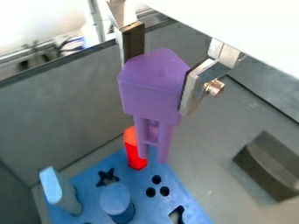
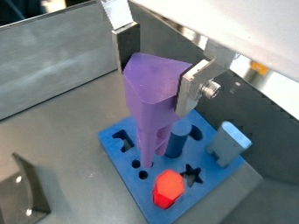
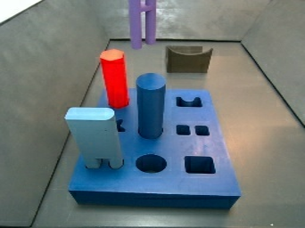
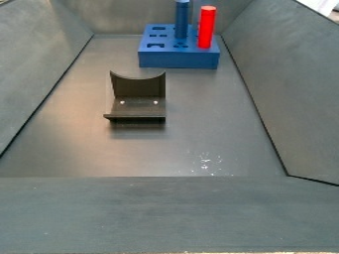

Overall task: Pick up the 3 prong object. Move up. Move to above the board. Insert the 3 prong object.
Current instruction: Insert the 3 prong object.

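My gripper (image 1: 163, 63) is shut on the 3 prong object (image 1: 152, 87), a tall purple peg, with one silver finger on each side of its top. Both wrist views show the same grip (image 2: 160, 63) on the peg (image 2: 149, 96). Its thin legs hang in the air over the board (image 1: 135, 185), close to the red peg (image 1: 135, 149). In a side view only the purple legs (image 3: 142, 22) show, high above the far end of the blue board (image 3: 155, 198); the gripper is out of frame there.
On the board stand a red peg (image 3: 114, 78), a dark blue cylinder (image 3: 149, 105) and a light-blue legged block (image 3: 93, 134). A dark olive U-shaped block (image 4: 135, 96) lies on the grey floor beside the board (image 4: 166, 60). Sloped grey walls close in the bin.
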Motion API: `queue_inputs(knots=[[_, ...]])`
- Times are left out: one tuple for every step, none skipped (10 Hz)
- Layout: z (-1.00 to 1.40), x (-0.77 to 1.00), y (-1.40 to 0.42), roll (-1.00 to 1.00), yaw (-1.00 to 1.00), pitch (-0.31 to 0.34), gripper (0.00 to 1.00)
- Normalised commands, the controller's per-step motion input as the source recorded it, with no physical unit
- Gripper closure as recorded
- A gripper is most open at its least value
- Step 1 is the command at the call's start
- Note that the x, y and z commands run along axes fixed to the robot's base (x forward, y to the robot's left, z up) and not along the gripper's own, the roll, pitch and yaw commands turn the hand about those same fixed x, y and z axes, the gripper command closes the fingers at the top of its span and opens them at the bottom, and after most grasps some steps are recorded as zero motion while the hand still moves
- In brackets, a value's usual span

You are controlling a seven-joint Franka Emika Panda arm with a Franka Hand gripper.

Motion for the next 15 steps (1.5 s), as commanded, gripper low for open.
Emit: queue_inputs(knots=[[-0.15,0.13,-0.09,-0.04,0.69,-0.041,1.00],[-0.20,0.11,-0.10,-0.06,0.74,-0.064,1.00],[-0.30,0.32,-0.07,-0.06,0.74,0.000,1.00],[-0.41,0.21,0.00,-0.07,0.73,-0.034,1.00],[-0.43,0.22,0.00,-0.08,0.71,-0.027,1.00],[-0.41,0.22,0.00,-0.09,0.70,-0.026,1.00],[-0.28,0.28,0.04,-0.10,0.66,0.000,1.00],[-0.28,0.00,0.09,-0.09,0.48,-0.037,1.00],[-0.32,0.19,0.15,-0.12,0.53,-0.009,1.00],[-0.29,0.12,0.17,-0.12,0.45,0.000,1.00],[-0.35,0.00,0.09,-0.09,0.27,-0.050,1.00],[-0.40,0.01,0.09,-0.07,0.29,-0.030,1.00],[-0.35,0.00,0.02,-0.03,0.13,-0.004,1.00],[-0.47,-0.01,0.05,0.00,0.04,-0.049,1.00],[-0.31,0.00,0.00,0.00,0.00,-0.023,1.00]])
